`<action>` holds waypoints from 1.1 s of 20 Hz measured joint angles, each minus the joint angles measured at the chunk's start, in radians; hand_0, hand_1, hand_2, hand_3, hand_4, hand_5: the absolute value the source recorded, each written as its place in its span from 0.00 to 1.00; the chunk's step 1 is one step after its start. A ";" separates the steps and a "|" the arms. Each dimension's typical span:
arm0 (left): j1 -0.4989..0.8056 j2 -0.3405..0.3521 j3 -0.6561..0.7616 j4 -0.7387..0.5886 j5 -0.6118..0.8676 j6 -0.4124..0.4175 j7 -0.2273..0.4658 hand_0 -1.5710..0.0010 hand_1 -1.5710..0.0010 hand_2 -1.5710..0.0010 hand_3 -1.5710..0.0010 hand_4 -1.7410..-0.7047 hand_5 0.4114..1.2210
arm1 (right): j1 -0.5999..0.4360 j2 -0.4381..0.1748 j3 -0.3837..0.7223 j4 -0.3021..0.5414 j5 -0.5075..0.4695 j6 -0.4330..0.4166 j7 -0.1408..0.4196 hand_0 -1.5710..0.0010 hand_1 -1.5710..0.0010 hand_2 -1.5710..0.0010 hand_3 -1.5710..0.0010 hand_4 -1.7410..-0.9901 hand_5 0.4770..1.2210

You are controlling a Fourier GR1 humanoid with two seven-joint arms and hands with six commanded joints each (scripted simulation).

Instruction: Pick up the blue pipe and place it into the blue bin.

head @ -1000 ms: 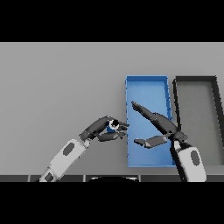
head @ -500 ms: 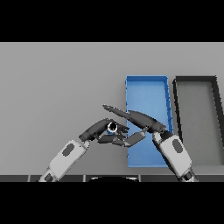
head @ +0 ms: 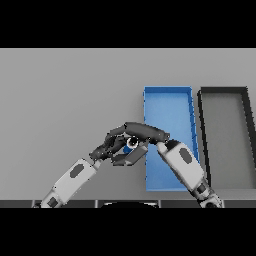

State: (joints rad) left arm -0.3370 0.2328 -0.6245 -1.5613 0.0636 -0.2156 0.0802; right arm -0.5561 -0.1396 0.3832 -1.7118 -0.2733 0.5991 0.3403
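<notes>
Since a moment ago, my right hand (head: 142, 131) has swung left, off the blue bin (head: 167, 100), and now reaches over my left hand (head: 111, 146), fingers bent. Nearest me, my left hand curls round the blue pipe (head: 131, 143). Only its round end and a bit of its side show, so I cannot tell which way its long side lies. Both hands meet at the pipe, above the grey table (head: 65, 95). The bin sits just to the right. Farther right is a black bin (head: 226, 135).
</notes>
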 measured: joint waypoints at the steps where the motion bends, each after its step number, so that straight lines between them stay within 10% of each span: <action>1: 0.008 -0.016 0.010 0.003 -0.006 0.013 -0.024 0.40 0.44 0.45 0.50 0.16 1.00 | -0.007 0.008 0.004 0.007 -0.018 0.006 0.001 0.35 0.36 0.34 0.45 0.28 0.17; 5: 0.017 -0.059 0.048 0.024 0.041 0.032 -0.103 0.17 0.18 0.24 0.21 0.07 1.00 | 0.007 0.019 0.014 0.016 -0.131 0.012 0.059 0.14 0.15 0.14 0.20 0.36 0.58; 12: 0.030 -0.060 0.057 0.009 0.083 0.026 -0.113 0.03 0.04 0.12 0.04 0.01 1.00 | 0.022 0.001 0.037 0.005 -0.022 0.018 -0.108 0.03 0.03 0.03 0.04 0.35 0.91; 18: 0.006 0.006 0.025 0.011 -0.037 -0.032 -0.180 0.70 0.72 0.75 0.72 0.58 0.96 | 0.026 0.033 0.024 -0.003 -0.045 0.005 -0.017 0.01 0.01 0.01 0.01 0.33 0.98; 22: -0.004 0.019 0.033 0.029 -0.069 -0.032 -0.167 0.88 0.88 0.90 0.89 0.75 0.54 | 0.037 0.063 0.001 -0.017 -0.026 0.033 -0.040 0.00 0.00 0.00 0.00 0.33 0.99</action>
State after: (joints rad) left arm -0.3407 0.2522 -0.5918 -1.5319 -0.0055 -0.2474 -0.0866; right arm -0.5190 -0.0761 0.3844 -1.7284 -0.2991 0.6324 0.3002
